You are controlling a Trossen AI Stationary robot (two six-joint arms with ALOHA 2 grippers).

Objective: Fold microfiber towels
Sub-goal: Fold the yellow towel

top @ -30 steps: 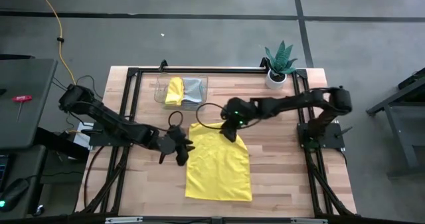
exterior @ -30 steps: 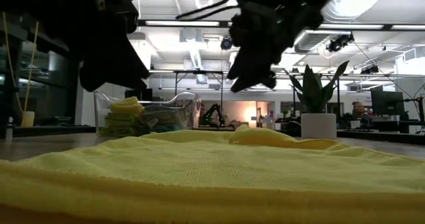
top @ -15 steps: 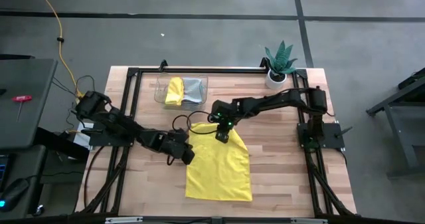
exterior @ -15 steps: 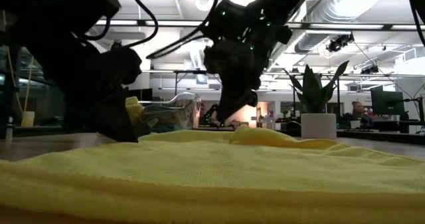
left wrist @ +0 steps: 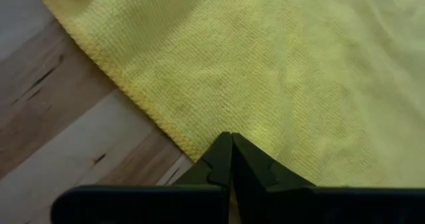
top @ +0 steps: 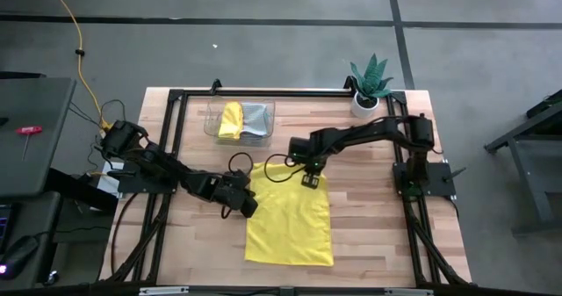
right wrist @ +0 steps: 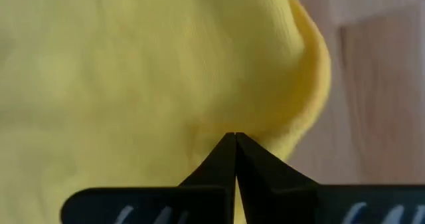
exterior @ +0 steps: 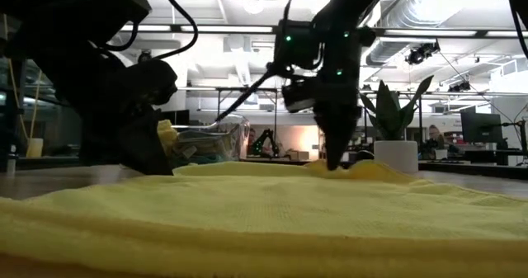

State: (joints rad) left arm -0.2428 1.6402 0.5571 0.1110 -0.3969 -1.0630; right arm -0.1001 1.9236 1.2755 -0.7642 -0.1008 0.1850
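One yellow towel [top: 290,215] lies spread flat on the worktop [top: 378,226], toward its front edge. A clear tray [top: 214,115] near the back edge holds two more folded towels, one yellow [top: 231,120] and one grey [top: 255,119]. The left gripper [top: 248,204], fingers pressed together, pinches the spread towel's left edge. The right gripper [top: 310,178], likewise closed, pinches its far right corner.

- No readable text, labels, brands, numbers or signs are showing in any view.
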